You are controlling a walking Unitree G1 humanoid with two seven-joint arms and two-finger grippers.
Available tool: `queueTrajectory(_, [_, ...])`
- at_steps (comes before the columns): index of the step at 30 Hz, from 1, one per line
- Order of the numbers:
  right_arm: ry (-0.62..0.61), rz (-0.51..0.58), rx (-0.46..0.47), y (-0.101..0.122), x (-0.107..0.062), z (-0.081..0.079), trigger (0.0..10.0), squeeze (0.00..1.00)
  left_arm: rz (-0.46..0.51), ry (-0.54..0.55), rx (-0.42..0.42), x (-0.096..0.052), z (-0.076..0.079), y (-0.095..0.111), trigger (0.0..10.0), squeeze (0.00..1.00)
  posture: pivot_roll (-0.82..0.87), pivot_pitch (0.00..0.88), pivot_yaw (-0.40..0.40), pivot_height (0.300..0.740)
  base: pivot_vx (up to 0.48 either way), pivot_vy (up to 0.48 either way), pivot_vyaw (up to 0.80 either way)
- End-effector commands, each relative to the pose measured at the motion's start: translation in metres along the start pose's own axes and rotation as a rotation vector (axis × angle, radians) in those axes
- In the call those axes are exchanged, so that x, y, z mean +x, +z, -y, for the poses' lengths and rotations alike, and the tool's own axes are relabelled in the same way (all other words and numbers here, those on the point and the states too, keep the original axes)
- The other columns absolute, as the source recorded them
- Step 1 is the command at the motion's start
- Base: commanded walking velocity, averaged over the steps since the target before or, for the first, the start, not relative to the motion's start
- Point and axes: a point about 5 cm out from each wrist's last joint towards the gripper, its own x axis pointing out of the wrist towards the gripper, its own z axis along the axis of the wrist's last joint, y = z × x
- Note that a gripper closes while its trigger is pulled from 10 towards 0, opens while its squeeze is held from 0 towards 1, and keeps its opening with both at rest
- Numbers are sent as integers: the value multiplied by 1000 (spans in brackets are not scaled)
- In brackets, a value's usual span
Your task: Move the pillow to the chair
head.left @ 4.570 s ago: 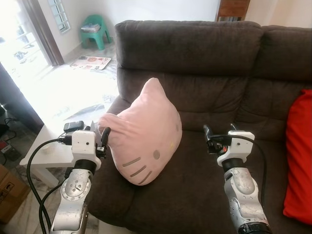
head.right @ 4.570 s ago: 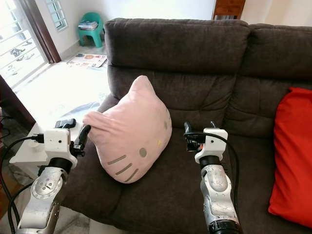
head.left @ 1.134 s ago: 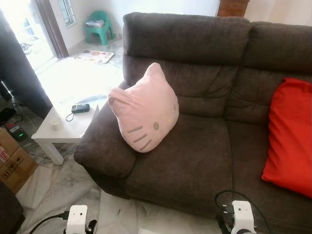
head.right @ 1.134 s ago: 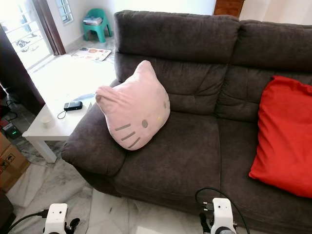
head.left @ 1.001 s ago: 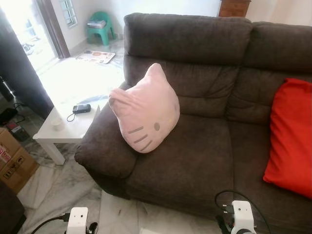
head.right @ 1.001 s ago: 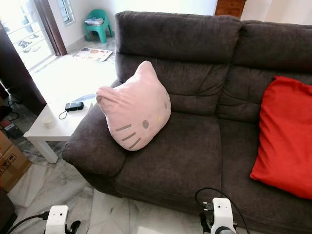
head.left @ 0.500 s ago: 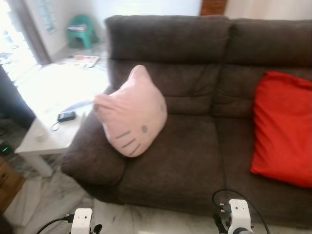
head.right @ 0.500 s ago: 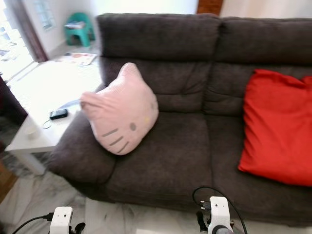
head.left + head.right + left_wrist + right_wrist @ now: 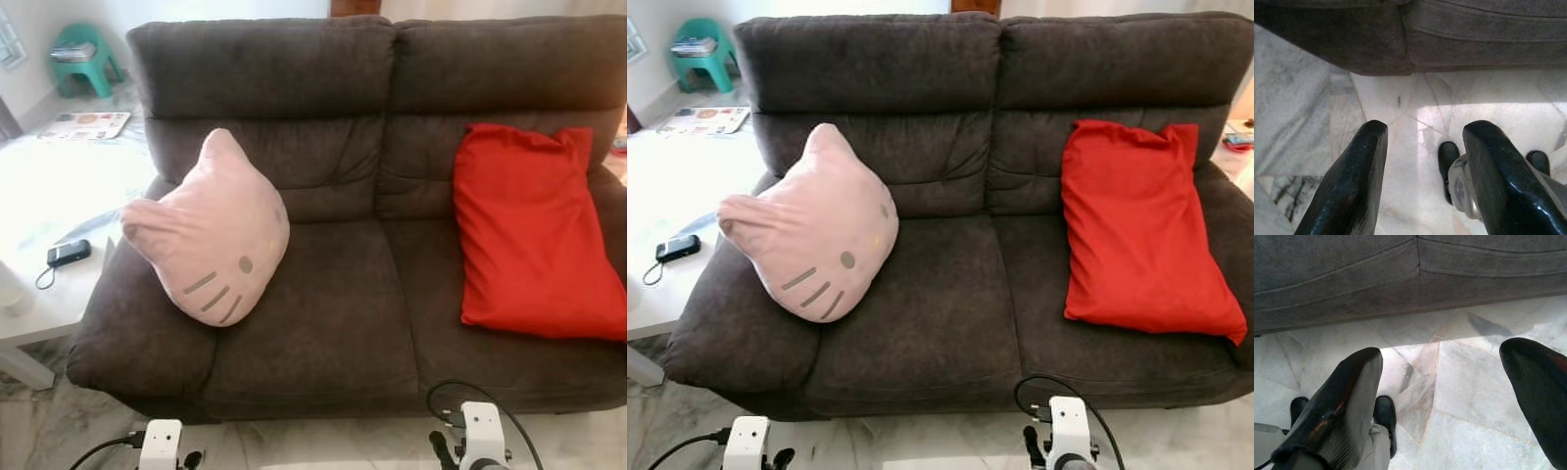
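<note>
I see the pink cat-face pillow (image 9: 208,233) propped on the left seat of the dark sofa (image 9: 323,323), leaning against its left armrest. A red cushion (image 9: 529,235) rests on the right seat. Beside the sofa a white tabletop (image 9: 39,294) carries a phone (image 9: 69,254). My left gripper (image 9: 1422,147) and right gripper (image 9: 1449,377) hang low over the marble floor (image 9: 1303,122), jaws spread wide, holding nothing

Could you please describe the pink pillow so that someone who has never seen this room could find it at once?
Look at the dark brown sofa. The pink pillow leans at its left end, against the armrest beside the white side table. Unlike the plain red cushion on the right seat, it is cat-faced, with pointed ears and whiskers.
</note>
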Motion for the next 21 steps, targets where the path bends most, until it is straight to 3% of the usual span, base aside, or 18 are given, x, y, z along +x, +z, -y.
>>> queueTrajectory(1, [-5, -13, 6, -2, 0, 1, 10000, 0, -29, 11, 19, -2, -3, -8, 10000, 0, 69, 30, 14, 740, 0, -401, -775])
queueTrajectory(8, [-4, -15, 9, -2, 0, 1, 10000, 0, -28, 0, 26, -2, 0, -7, 10000, 0, 67, 34, 15, 740, 0, 0, -778])
queueTrajectory(12, [-4, -14, 11, -2, 0, 0, 10000, 0, -27, -3, 41, -1, 2, -6, 10000, 0, 66, 33, 15, 740, 0, -430, -775])
queueTrajectory(21, [-2, -17, 8, -2, 0, 0, 10000, 0, -16, -10, 38, -1, 3, -4, 10000, 0, 67, 30, 13, 740, 0, -30, -774])
